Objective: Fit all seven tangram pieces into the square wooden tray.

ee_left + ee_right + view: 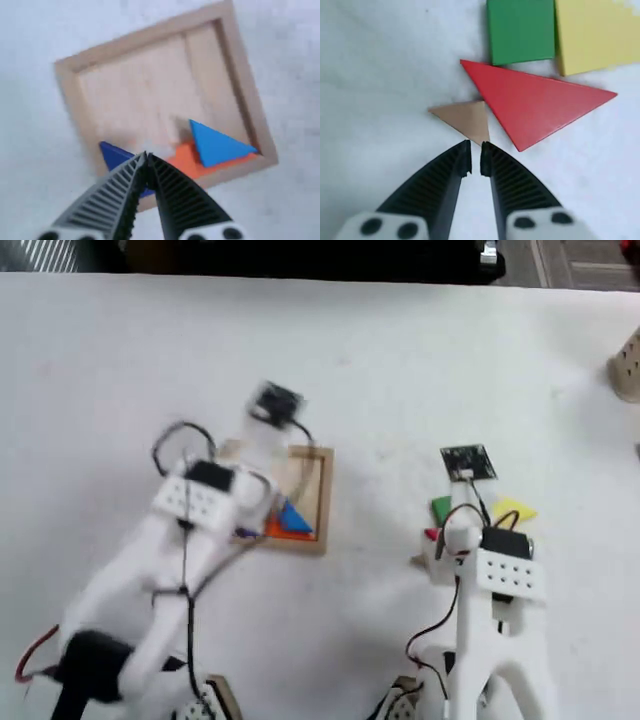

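The wooden tray (145, 34) is seen around the counter's middle, set nearly square to the counter's edges. Three pieces are held in it: a light blue triangle (215, 142) is laid on top of an orange piece (187, 161) along one rim, and a dark blue piece (115, 155) is placed at the next corner, partly hidden. The left gripper (147, 159) is positioned over that corner of the tray; its fingers are pressed together at the tips and nothing is gripped.

The other four pieces are grouped on the bare counter, between the tray and the right edge. A green square (520, 30) and a yellow piece (595, 35) are set side by side, a red triangle (535, 102) is placed just beside them, and a small tan triangle (465, 117) is tucked against the red one. The right gripper (475, 157) is held just beside the tan triangle's point. It is all but closed, a thin slit is left between the fingers, and nothing is grasped.
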You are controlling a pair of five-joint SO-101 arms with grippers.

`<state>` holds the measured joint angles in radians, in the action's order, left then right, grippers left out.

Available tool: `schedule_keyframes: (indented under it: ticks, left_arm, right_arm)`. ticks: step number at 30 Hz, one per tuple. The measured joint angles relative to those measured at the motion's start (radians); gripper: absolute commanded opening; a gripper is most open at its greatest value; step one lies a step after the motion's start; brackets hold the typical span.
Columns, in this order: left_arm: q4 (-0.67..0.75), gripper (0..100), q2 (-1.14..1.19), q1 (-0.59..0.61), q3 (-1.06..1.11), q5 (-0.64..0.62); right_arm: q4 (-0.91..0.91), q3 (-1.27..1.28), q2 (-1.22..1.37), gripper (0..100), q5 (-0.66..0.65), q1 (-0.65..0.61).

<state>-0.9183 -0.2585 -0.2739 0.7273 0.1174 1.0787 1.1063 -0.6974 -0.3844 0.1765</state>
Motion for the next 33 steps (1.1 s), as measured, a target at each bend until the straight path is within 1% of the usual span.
schedule_keyframes:
  ticks: [4,7,10,13,17,19,21,24,27,30,33]
  left_arm:
    - [-0.009,2,-0.141,-0.18,0.115,0.04]
    - [-0.009,2,-0.201,-0.236,0.15,0.003]
    - [-0.009,2,-0.207,-0.239,0.15,-0.055]
    - [-0.009,2,-0.18,-0.241,0.146,-0.069]
    - [-0.015,2,-0.048,-0.23,0.061,-0.074]
    - [-0.049,2,0.02,-0.207,0.006,-0.074]
    - [-0.081,2,0.037,-0.189,-0.023,-0.075]
    - [-0.11,2,0.025,-0.184,-0.025,-0.009]
    - [-0.12,2,-0.043,-0.203,0.002,0.069]
    - [-0.149,2,-0.103,-0.242,0.021,0.087]
    - [-0.166,2,-0.109,-0.27,0.021,0.092]
  right_arm:
    - [-0.041,0.038,0.0,3.5,-0.035,0.034]
    - [-0.048,0.043,0.0,3.7,-0.04,0.075]
    - [-0.048,0.043,0.0,3.7,-0.04,0.109]
    - [-0.068,0.043,0.0,3.8,-0.043,0.11]
    - [-0.092,0.048,0.0,3.8,-0.043,0.114]
    - [-0.109,0.06,0.0,3.8,-0.044,0.11]
    - [-0.121,0.061,0.0,3.8,-0.044,0.114]
    - [-0.126,0.061,0.0,3.8,-0.044,0.114]
    - [-0.127,0.061,0.0,3.8,-0.044,0.114]
    - [-0.127,0.061,0.0,3.8,-0.044,0.114]
    - [-0.127,0.061,0.0,3.8,-0.044,0.114]
